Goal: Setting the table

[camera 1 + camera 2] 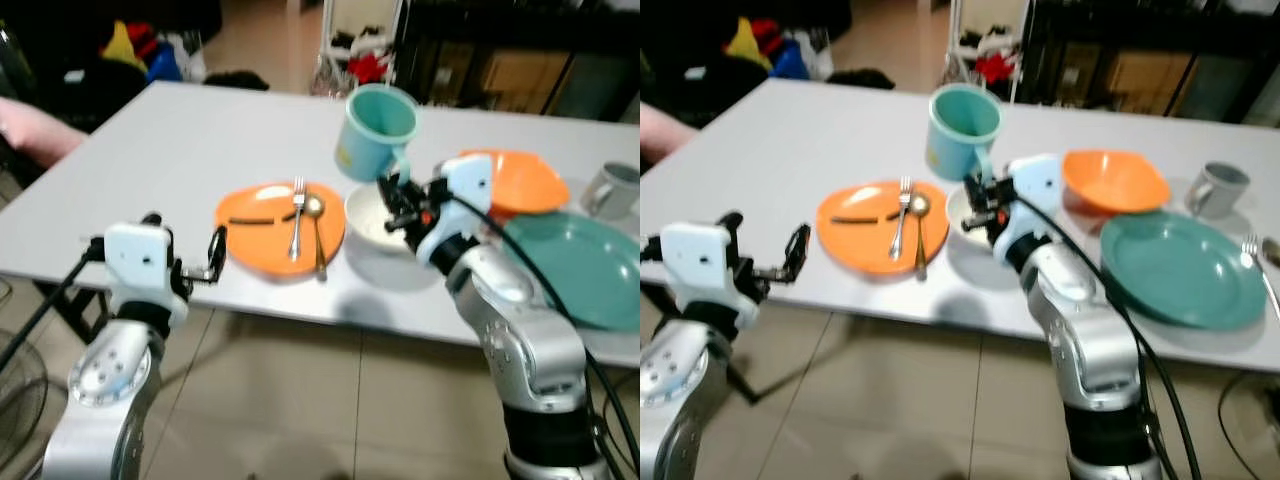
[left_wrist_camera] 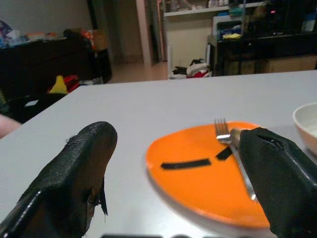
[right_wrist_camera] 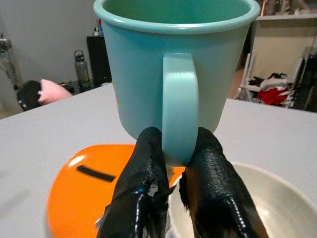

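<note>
At the near edge of the pale grey counter (image 1: 180, 150), the left gripper (image 1: 200, 262) is hovering with its fingers spread wide apart, just left of the round orange plate (image 1: 262, 238) that is carrying a silver fork (image 1: 297, 225), a spoon (image 1: 316, 232) and a short dark strip. Further right, the right gripper (image 1: 396, 196) is pinching the handle of the light teal enamel mug (image 1: 377, 130) between its fingers, holding it upright in the air above the white round bowl (image 1: 375, 222). To the right, a large teal plate (image 1: 1180, 265) is lying near the edge, with an orange bowl (image 1: 1112, 180) and a grey mug (image 1: 1215, 188) sitting beyond it.
</note>
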